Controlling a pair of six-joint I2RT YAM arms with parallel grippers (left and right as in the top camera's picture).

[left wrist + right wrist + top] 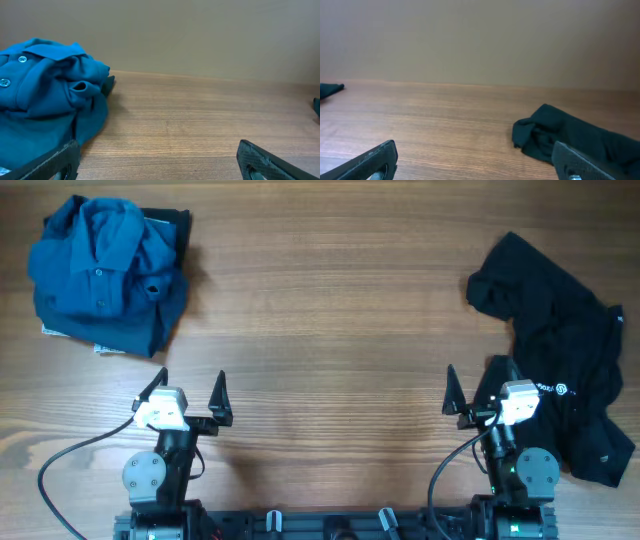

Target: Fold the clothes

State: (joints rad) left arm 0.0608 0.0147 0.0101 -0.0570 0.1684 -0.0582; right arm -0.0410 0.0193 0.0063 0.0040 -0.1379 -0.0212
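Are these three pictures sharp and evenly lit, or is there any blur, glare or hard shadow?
Overhead: sharp, evenly lit, soft shadows beside the blue shirt and black garment, no glare. Left wrist: shirt sharp, fingers cut by the bottom edge. Right wrist: the black garment shows a greenish tint.

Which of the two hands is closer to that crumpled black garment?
Right. The right hand is open just beside the black garment, at its near edge. The left hand, also open, is far off on the other side, nearer the blue collared shirt.
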